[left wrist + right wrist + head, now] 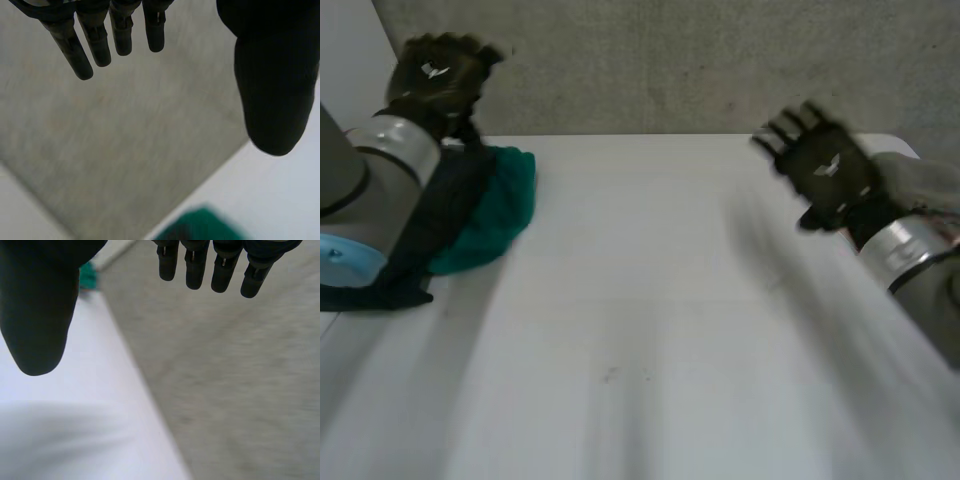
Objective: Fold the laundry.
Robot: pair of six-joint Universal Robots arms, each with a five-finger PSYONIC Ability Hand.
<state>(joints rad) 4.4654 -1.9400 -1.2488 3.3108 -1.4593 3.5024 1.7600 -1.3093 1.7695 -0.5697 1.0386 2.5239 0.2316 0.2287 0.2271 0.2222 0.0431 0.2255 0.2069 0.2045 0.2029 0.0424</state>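
A teal cloth [498, 212] lies bunched at the left side of the white table [650, 330], with a dark cloth [445, 215] draped over its left part. My left hand [438, 72] is raised above and behind this pile, near the table's far left corner, fingers [95, 40] straight and spread, holding nothing. The teal cloth [205, 225] lies below its palm. My right hand [825, 170] hovers over the table's far right side, open and empty, its fingers [220, 265] straight. A bit of the teal cloth [87, 277] peeks out beside its thumb.
A grey wall stands beyond the table's far edge. The left arm [360, 200] leans over the table's left edge next to the pile. The right arm [920, 270] comes in at the right edge.
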